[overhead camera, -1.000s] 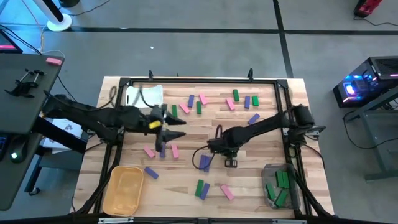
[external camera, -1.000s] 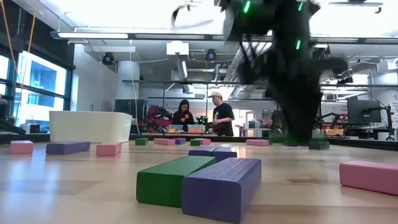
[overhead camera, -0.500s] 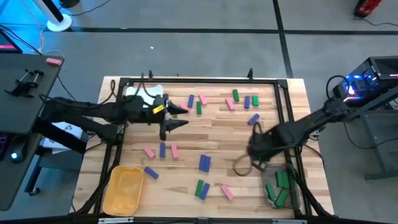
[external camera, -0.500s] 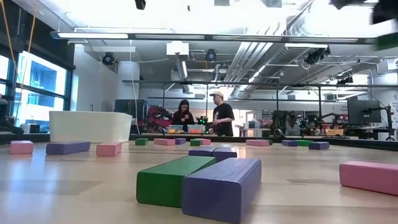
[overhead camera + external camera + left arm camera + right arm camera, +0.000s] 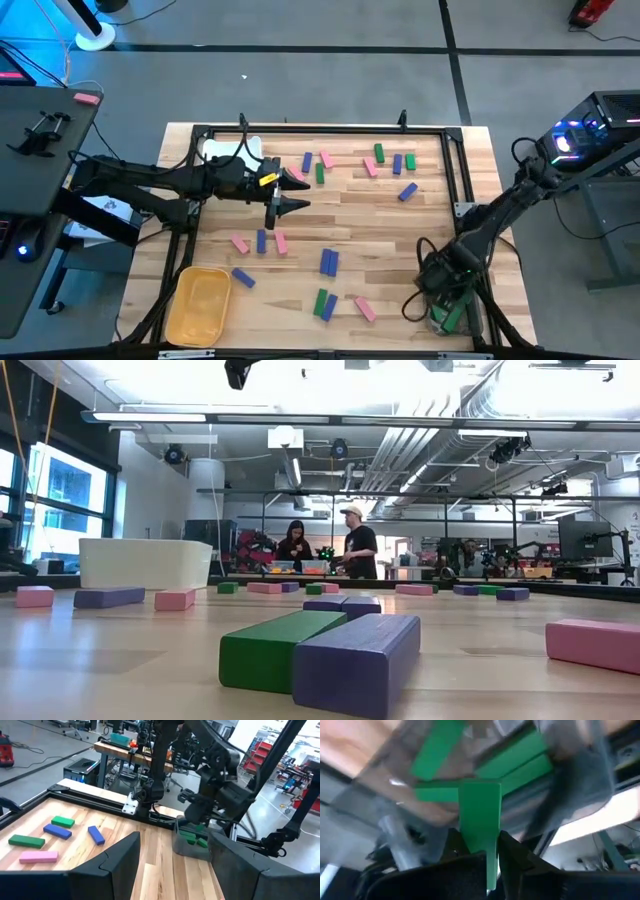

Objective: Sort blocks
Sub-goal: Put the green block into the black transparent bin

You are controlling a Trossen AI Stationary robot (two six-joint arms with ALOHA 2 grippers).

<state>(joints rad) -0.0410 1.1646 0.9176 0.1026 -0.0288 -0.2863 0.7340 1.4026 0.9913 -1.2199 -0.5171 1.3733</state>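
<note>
A wooden tabletop (image 5: 380,215) inside a black frame carries the scattered blocks (image 5: 328,262) in the high view, green, pink and blue-purple; most are unsorted, while a few green ones lie in the clear bin (image 5: 452,300) at the near right corner. The yellow bin (image 5: 203,303) looks empty. The right hand (image 5: 440,285) hangs over the clear bin; the left hand (image 5: 290,193) hovers mid-table.

The low view shows people in the room beyond.

The left wrist view shows its fingers (image 5: 112,862) spread wide, empty.

The right wrist view shows a green block (image 5: 480,822) pinched between its fingers, above the bin's green ones.
</note>
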